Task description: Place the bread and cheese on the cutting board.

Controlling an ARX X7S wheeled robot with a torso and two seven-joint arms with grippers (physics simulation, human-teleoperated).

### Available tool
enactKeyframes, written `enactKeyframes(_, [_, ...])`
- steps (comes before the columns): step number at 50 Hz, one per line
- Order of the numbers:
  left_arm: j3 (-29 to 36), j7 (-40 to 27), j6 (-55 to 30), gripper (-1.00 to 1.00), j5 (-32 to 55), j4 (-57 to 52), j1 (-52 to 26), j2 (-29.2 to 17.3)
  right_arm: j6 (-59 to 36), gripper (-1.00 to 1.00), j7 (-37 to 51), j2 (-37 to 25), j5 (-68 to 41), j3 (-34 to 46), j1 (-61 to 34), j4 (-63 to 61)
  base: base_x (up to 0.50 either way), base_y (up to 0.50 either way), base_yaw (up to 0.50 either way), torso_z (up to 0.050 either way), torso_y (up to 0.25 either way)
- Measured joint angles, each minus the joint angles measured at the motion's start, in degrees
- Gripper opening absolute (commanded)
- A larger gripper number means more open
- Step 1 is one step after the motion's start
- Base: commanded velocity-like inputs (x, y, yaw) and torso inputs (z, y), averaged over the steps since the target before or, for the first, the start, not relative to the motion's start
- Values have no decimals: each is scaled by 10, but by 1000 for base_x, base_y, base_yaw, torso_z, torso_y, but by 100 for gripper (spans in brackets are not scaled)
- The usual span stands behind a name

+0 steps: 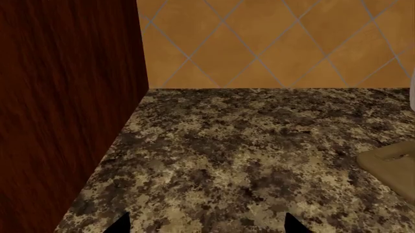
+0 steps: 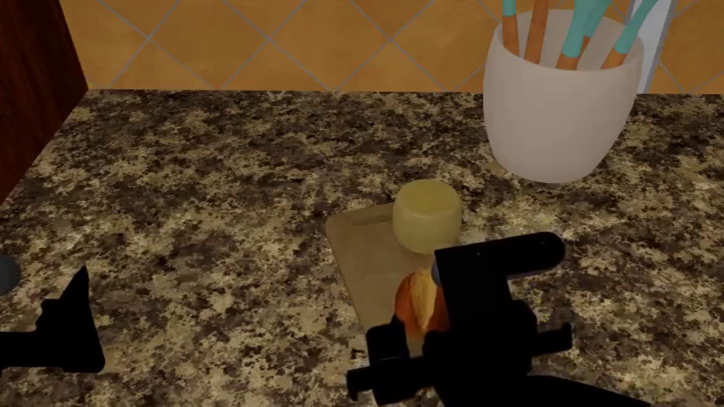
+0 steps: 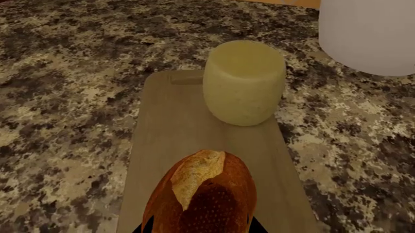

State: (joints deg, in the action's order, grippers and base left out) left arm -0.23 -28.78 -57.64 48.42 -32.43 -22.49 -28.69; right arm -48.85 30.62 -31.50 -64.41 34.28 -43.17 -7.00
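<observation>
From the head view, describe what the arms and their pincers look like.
Both are plain matte black with no markings, cables or sleeves visible. The right arm is a blocky stack of boxy links topped by a rounded cylindrical housing. The left pincer shows as a flat black silhouette ending in a pointed finger. In the wrist views only small black pointed fingertips show.

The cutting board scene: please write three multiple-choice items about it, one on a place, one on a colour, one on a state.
1. Where does the cheese stand?
A. on the cutting board
B. inside the white crock
C. on the floor

2. What colour is the bread crust?
A. green
B. reddish-brown
C. blue

3. What is between the right gripper fingers?
A. nothing
B. the cheese
C. the bread

Answers:
1 A, the right wrist view shows it at the board's far end.
2 B, with a pale split on top.
3 C, the fingertips sit at both sides of the bread over the board.
</observation>
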Motion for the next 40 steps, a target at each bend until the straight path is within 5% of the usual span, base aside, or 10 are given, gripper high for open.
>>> enactKeyframes(27, [3, 2, 12, 100, -1, 5, 7, -4, 13, -100, -27, 20, 30, 18, -22, 62, 0, 0, 0, 0, 0])
enactKeyframes(28, [3, 2, 11, 100, 0, 4, 7, -4, 14, 100, -27, 20, 31, 18, -22, 63, 0, 0, 0, 0, 0])
enactKeyframes(40, [3, 1, 14, 100, 1, 6, 9, -6, 15, 100, -30, 18, 47, 15, -20, 64, 1, 0, 1, 0, 0])
